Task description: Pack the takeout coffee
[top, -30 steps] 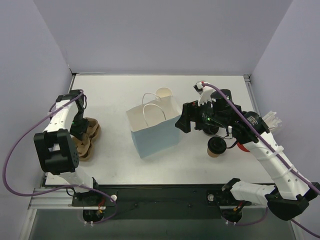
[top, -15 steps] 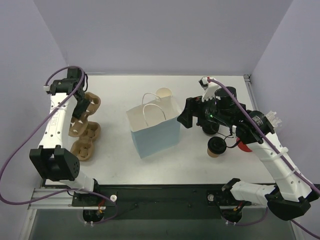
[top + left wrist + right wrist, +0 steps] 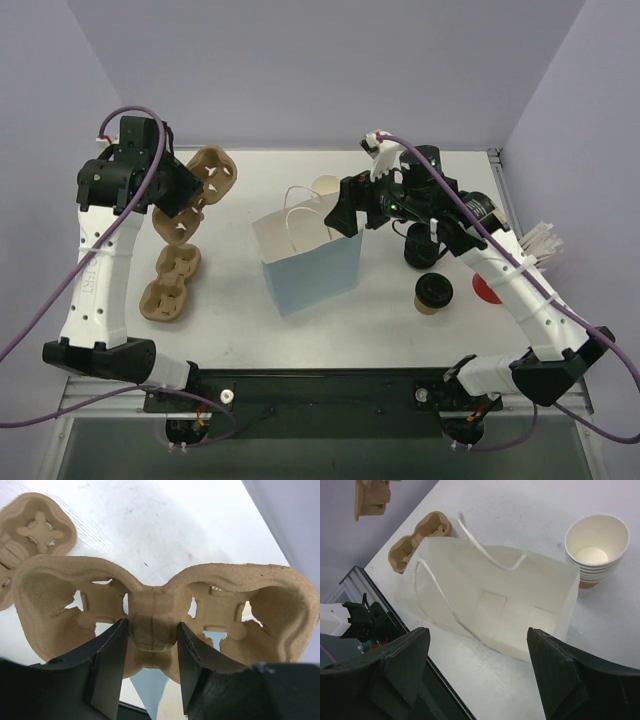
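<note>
Left wrist, left gripper (image 3: 151, 630) pinching cup carrier (image 3: 280, 610), right gripper (image 3: 477, 632) gaping

Overall light: bright, even and diffuse, falling from above onto the white table (image 3: 385, 325) and pale walls.
Shadows: soft and short. A faint one lies beside the paper bag (image 3: 310, 270), and deeper shade fills the pockets of the pulp carrier (image 3: 260, 610).
Glare: a mild sheen on the tabletop in the left wrist view.
Focus: the top view is sharp. The left fingers (image 3: 107, 670) and right fingers (image 3: 402, 665) are dark and soft at the frame bottoms.
Distortion: both wrist views have a wide-angle stretch towards the edges.
</note>
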